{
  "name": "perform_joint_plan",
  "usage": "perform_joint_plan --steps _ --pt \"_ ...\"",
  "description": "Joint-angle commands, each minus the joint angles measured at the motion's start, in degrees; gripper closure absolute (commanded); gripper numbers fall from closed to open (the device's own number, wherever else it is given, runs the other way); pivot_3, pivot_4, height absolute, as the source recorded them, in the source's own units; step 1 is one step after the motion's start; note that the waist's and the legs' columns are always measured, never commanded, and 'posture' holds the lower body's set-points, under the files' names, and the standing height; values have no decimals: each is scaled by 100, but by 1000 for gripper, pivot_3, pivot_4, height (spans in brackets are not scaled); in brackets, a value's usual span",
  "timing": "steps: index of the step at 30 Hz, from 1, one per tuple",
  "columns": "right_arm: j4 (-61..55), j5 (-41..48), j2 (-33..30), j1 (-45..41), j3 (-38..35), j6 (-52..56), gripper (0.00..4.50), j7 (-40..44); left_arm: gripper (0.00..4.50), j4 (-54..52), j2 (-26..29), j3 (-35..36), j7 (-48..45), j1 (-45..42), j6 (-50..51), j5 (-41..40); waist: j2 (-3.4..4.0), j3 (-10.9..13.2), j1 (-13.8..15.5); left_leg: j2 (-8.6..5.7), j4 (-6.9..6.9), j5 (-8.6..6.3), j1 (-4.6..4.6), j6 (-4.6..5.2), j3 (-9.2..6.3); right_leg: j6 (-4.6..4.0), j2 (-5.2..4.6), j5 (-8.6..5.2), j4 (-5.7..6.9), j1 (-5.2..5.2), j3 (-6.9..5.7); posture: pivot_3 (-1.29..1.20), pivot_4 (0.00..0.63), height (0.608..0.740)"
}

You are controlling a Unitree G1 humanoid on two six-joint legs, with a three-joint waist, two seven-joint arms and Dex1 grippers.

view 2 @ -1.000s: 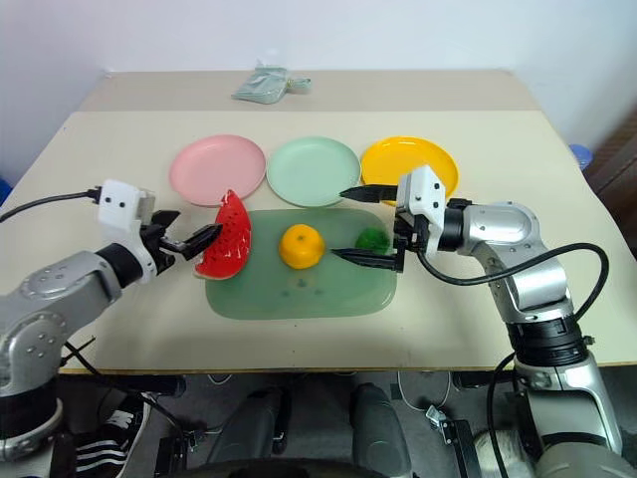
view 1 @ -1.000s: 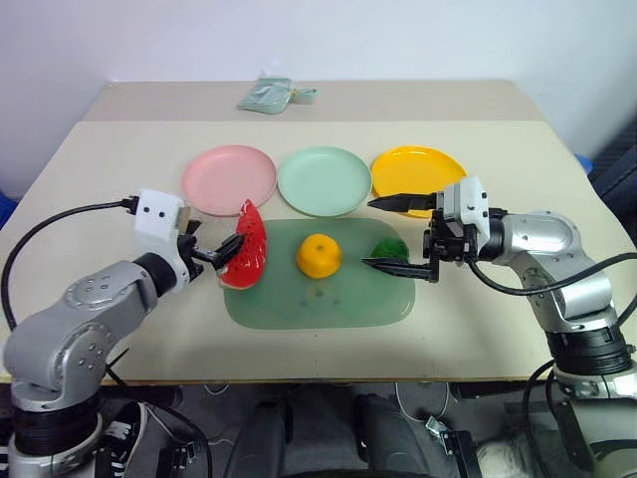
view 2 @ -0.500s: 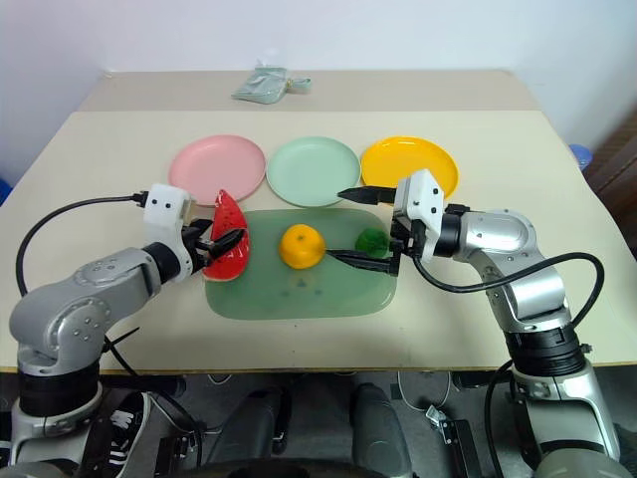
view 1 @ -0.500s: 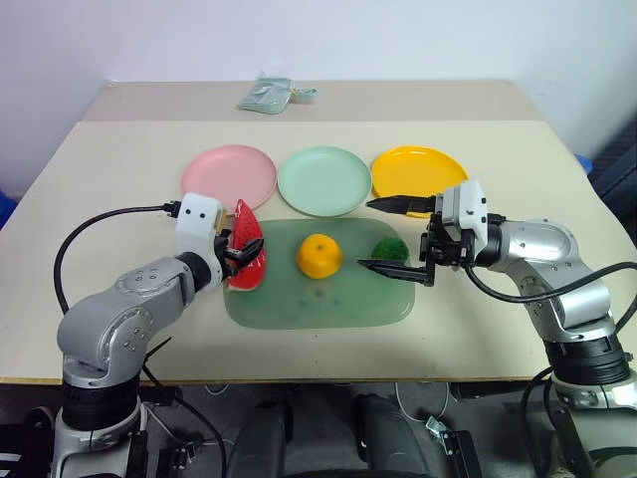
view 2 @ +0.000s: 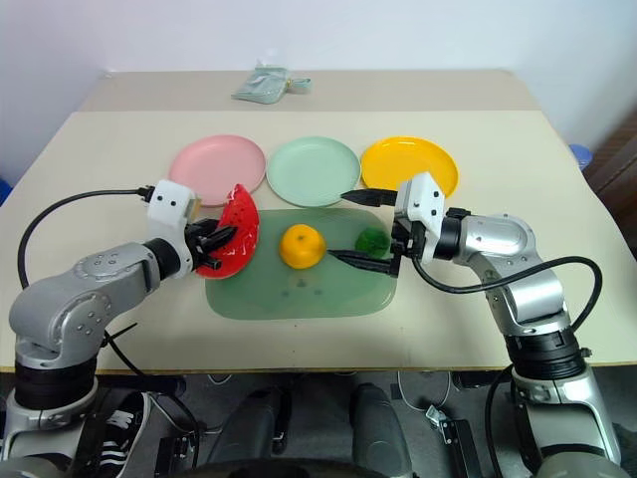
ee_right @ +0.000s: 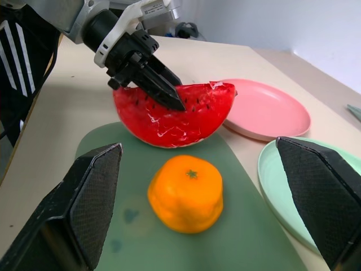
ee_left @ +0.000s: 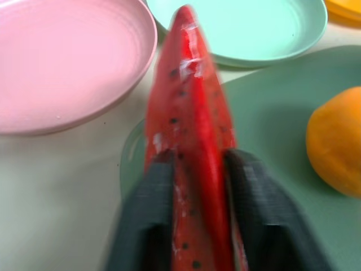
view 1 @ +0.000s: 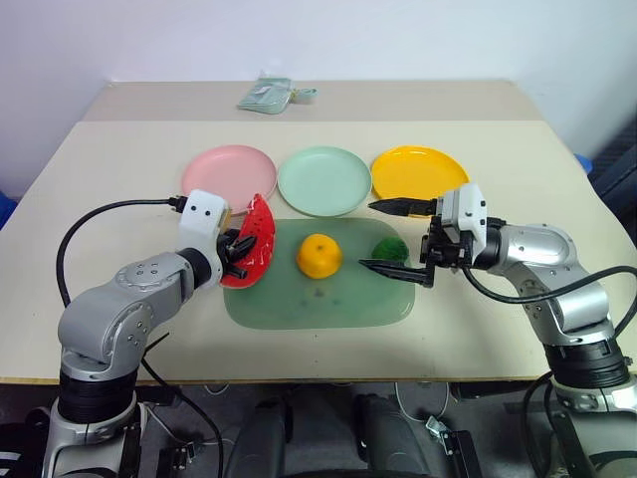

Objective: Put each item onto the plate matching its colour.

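Left eye view: the left end effector (view 1: 239,253) is clamped on the red watermelon wedge (view 1: 255,249), its two black fingers (ee_left: 151,195) pressing one on each flat face, as the left wrist view shows close up. The wedge sits at the left edge of the green mat (view 1: 318,299) on the counter (view 1: 119,164), just below the pink plate (view 1: 229,177) and its upper tip close to the rim (whether its rind touches the mat I cannot tell).

The round orange (view 1: 319,255) rests on the mat near its middle, just beside the wedge but not touching it. The dark-green ball (view 1: 389,248) lies on the mat's right part, between the two spread fingers of the right end effector (view 1: 396,236), which stands wide open and holds nothing. One of its fingers reaches over the near rim of the yellow plate (view 1: 418,171), the other lies low over the mat.

Three plates stand in a row beyond the mat: pink, then the pale green plate (view 1: 323,179), then yellow, all bare. A folded pale-green cloth (view 1: 267,95) lies at the far edge of the counter.
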Motion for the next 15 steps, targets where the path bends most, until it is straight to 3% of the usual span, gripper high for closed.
perform_joint_plan --steps 1,10,15 --pt "-28 -24 21 -150 -77 -116 0 -10 4496 -147 16 66 -39 -106 -221 129 0 0 0 0 0 0 0 0 0 0 0 0 0 0 0 0 150 738" --pt "30 -19 113 -299 -116 -76 0 -115 4496 690 -79 312 -182 -910 -1276 529 0 0 1 0 0 0 -1 -1 1 0 0 0 -2 0 -1 0 150 738" --pt "161 -142 284 -552 -114 -120 0 -376 4496 2256 -75 430 -171 -1737 -2518 1155 0 0 1 -1 -1 1 0 -1 2 0 0 0 -2 0 -1 0 150 738"
